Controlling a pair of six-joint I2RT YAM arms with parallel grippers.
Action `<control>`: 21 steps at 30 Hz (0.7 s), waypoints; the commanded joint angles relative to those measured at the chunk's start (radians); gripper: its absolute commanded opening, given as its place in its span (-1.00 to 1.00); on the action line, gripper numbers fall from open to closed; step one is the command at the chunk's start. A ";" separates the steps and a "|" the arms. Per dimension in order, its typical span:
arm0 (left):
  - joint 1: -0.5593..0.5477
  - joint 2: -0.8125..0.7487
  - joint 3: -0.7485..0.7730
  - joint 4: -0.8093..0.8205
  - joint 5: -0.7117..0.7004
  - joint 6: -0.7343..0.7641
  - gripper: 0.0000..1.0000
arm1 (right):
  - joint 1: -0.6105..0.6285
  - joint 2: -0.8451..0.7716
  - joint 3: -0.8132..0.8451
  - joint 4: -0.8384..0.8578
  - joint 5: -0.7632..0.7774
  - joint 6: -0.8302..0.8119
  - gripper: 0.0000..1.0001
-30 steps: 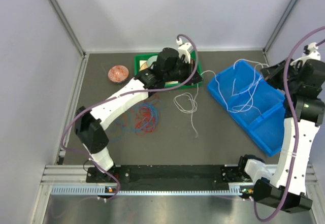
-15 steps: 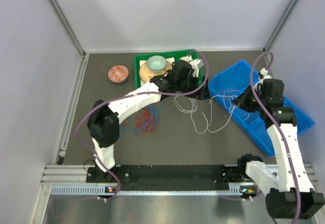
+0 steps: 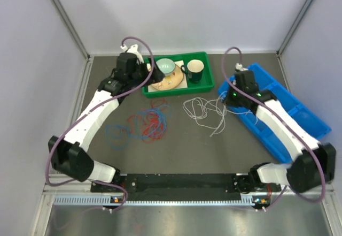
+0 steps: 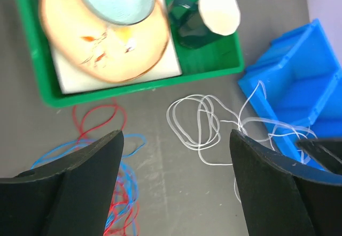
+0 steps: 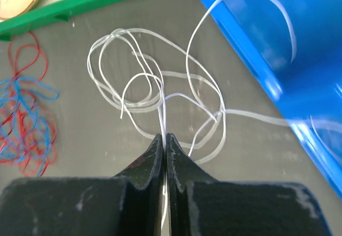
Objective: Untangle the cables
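Left fingers (image 4: 80,177) just let go – now spread wide, empty, swung back to left end of green tray (image 4: 214,65). Right fingers (image 5: 152,155) pinched shut on white cable (image 3: 202,113), now drawn from blue bin (image 3: 299,113) onto worktop (image 3: 187,155), one strand trailing in bin. White looks separated – red cable (image 3: 156,119) and blue cable (image 3: 115,137) still tangled, left-centre. Worktop dark grey, matte; pale walls (image 3: 160,11) around.
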 commanded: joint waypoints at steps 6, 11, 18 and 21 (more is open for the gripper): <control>0.021 -0.122 -0.128 -0.057 -0.063 -0.006 0.70 | 0.129 0.403 0.271 0.099 0.220 -0.063 -0.14; 0.028 -0.145 -0.145 -0.075 -0.130 0.015 0.70 | 0.142 0.499 0.319 0.092 0.205 -0.092 0.30; 0.036 -0.141 -0.152 -0.074 -0.121 0.015 0.69 | 0.156 0.598 0.353 0.082 0.214 -0.109 0.80; 0.036 -0.144 -0.156 -0.075 -0.130 0.015 0.68 | 0.167 0.634 0.368 0.076 0.216 -0.121 0.82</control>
